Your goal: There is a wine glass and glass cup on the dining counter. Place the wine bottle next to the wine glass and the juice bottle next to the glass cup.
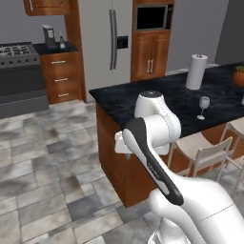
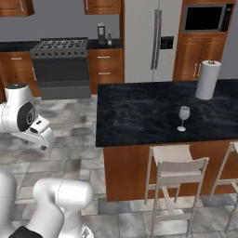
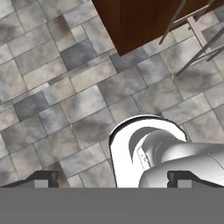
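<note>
While the wine glass (image 2: 184, 118) stands upright on the dining counter worktop (image 2: 139, 116), near its front edge, I see nothing else close beside it. From the left base view I read the same glass (image 1: 204, 107) on the black marbled top (image 1: 143, 97), with the tall white paper-towel roll (image 1: 196, 71) well behind it toward the far edge. On the right base view that roll (image 2: 208, 79) stands upright near the back of the island.

Far off on the small black counter beside the stove (image 2: 60, 45), a slim bottle (image 2: 109, 38) stands next to a dark appliance (image 2: 101, 33); I cannot tell its label at this size. In the left base view the same pair sits at upper left, bottle (image 1: 61, 41) just right of the appliance (image 1: 48, 34).

Stools (image 2: 174, 179) stand tucked at the island's near side, below the glass.

My gripper (image 3: 113, 179) looks straight down at the grey tiled floor (image 3: 52, 87). Its two dark fingertips (image 3: 41, 178) stand wide apart at the bottom of the hand view, spread about as far as they go, with nothing between them and nothing touched. The brown wooden base of the island (image 3: 140, 19) shows at the top of that view.
</note>
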Robot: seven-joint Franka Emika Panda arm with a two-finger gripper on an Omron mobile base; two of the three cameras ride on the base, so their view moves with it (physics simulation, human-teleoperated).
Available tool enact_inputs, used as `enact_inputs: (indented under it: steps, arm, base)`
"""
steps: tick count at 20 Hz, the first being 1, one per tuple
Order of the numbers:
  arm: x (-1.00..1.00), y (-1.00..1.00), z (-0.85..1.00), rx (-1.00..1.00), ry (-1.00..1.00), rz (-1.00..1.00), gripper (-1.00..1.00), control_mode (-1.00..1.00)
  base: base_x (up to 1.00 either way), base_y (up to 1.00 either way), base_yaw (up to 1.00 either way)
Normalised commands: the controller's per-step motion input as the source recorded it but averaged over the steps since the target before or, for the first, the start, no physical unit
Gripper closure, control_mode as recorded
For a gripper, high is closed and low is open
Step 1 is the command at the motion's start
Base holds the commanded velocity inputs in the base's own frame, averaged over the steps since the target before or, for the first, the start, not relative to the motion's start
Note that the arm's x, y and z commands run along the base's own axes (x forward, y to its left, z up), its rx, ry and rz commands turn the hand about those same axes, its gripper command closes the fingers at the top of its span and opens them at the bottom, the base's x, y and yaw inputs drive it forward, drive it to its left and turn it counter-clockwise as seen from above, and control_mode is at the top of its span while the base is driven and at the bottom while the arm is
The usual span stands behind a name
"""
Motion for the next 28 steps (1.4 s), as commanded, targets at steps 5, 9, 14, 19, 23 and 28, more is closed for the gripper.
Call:
enact_inputs:
  steps: [5,9,14,19,23,28]
  arm:
    - [0.0,0.0,0.0,0.0,0.0,0.0,-1.0,1.0]
    - [0.0,0.0,0.0,0.0,0.0,0.0,-1.0,1.0]
    - [0.0,0.0,0.0,0.0,0.0,0.0,-1.0,1.0]
    - [0.0,0.0,0.0,0.0,0.0,0.0,-1.0,1.0]
    - [0.0,0.0,0.0,0.0,0.0,0.0,-1.0,1.0]
    - [0.0,0.0,0.0,0.0,0.0,0.0,-1.0,1.0]
  base:
    - [0.3,0.84,0.0]
    - [0.57,0.63,-0.12]
    - [0.65,0.57,-0.15]
    - [0.75,0.48,-0.18]
    - [0.77,0.43,-0.26]
    - [0.7,0.44,-0.33]
